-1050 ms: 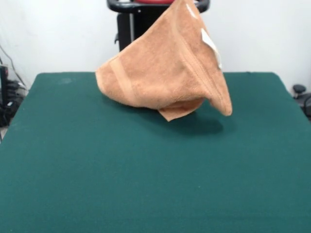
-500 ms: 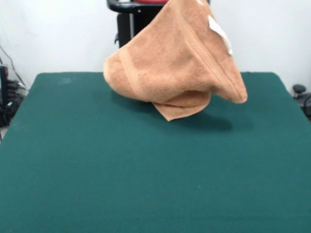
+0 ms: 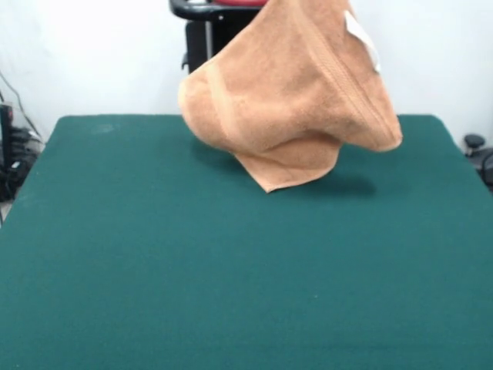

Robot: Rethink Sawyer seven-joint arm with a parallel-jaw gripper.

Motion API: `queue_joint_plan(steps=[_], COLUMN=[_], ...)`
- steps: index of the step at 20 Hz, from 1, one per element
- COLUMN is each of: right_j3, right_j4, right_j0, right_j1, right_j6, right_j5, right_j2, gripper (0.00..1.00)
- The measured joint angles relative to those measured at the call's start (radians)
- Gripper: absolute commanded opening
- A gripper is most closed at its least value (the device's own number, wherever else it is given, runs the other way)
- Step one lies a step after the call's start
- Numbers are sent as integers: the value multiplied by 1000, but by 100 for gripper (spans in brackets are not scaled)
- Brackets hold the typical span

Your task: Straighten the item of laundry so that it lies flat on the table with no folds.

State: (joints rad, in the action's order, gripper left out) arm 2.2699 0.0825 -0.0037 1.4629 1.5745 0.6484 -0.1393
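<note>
A: The arm itself is barely seen — only a dark curved piece with a strip of red at the top edge, and the black pedestal [image 3: 202, 46] behind the cloth.

B: And the gripper?

A: It is pinching the towel.

B: The towel [image 3: 289, 85], then. Where is it placed?

A: It is held up over the far middle of the desk [image 3: 154, 254], hung from a point at the top edge. A cone-like drape is formed, narrow at the top and flared lower down.

B: Its long axis?

A: Roughly vertical, tipped a little so the bulk is spread to both sides. A rounded fold bulges out on the left, a pointed flap is thrown out on the right. The lowest corner points down towards the green surface; whether it touches cannot be judged, though a shadow is cast just beside it.

B: Any markings?

A: A white label [image 3: 362, 40] is seen on the upper right edge, and woven border bands are seen running down the cloth.
</note>
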Motion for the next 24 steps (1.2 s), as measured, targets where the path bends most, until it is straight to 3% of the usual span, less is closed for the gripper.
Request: queue_joint_plan(steps=[24], right_j3=[-86], right_j4=[49], right_j0=[107], right_j1=[156], right_j6=[0], right_j5=[298], right_j2=[-1], gripper=[0])
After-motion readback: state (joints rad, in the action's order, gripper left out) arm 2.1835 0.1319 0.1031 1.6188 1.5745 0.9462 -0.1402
